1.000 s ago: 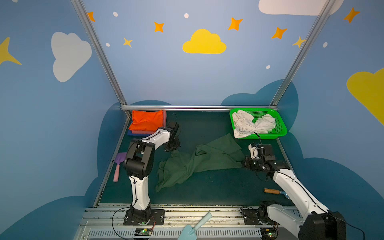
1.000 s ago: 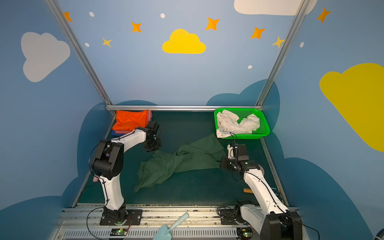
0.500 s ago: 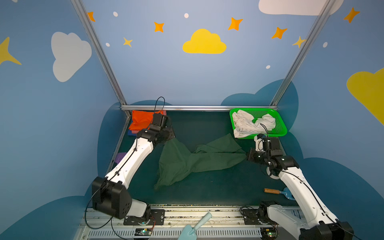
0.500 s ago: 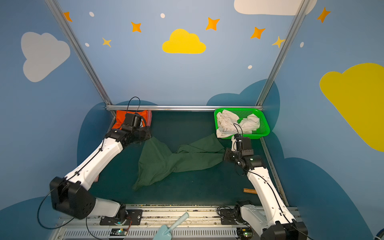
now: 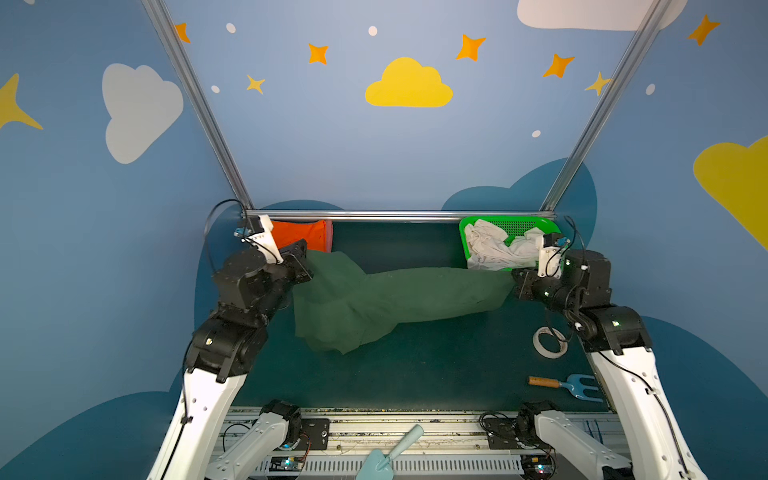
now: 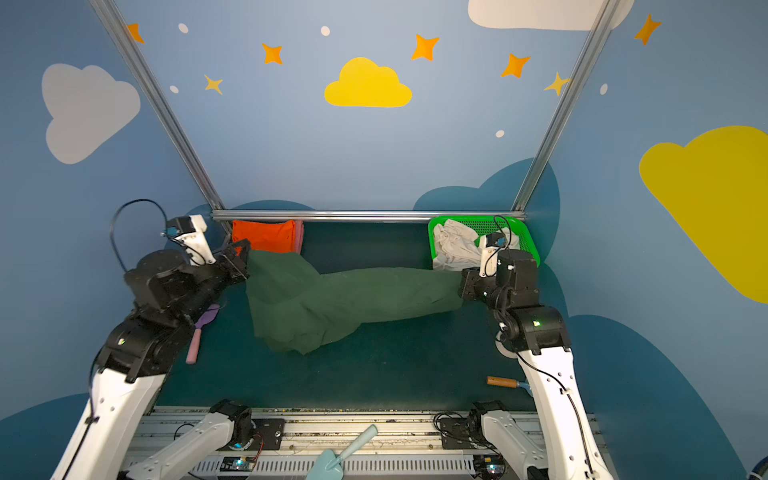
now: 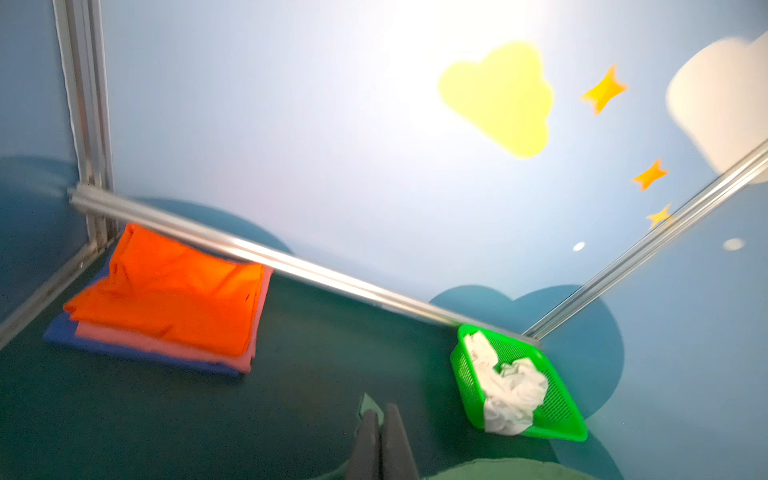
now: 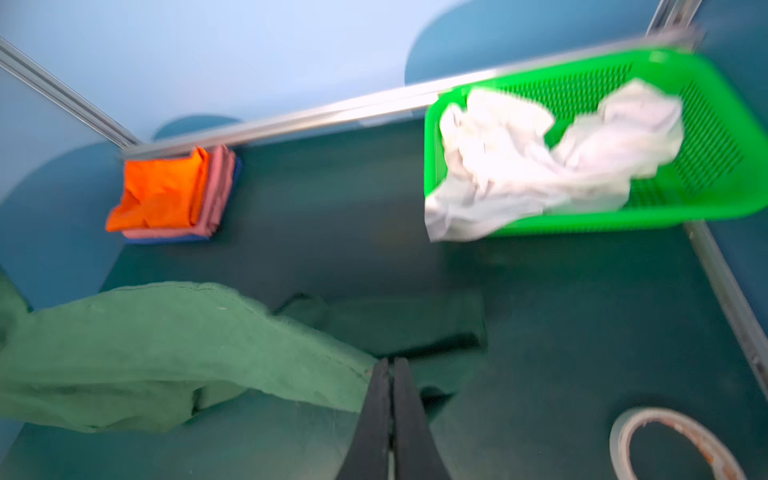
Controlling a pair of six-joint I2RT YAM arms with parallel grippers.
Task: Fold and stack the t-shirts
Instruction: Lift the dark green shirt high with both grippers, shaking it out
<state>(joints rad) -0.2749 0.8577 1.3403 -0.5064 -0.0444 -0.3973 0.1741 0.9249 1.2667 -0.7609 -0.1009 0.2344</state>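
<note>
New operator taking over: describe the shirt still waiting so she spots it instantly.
Follow the metal rail along the back to its right corner, where a bright green mesh basket sits. Crumpled inside it lies the white t-shirt: the only white cloth, and the only shirt neither folded in the stack nor held.

place: robot lab test cell — a staged booth | walls: blue panels with painted cloud [image 5: 408, 85] and stars [image 5: 318, 53] | frame: bare aluminium rail [image 5: 399, 215] | rig: left arm [image 5: 203, 407] and right arm [image 5: 631, 382] bolted to a slotted metal base [image 5: 415, 419] — exposed circuit board [image 5: 286, 463] | floor: dark green mat [image 5: 436, 374]
</note>
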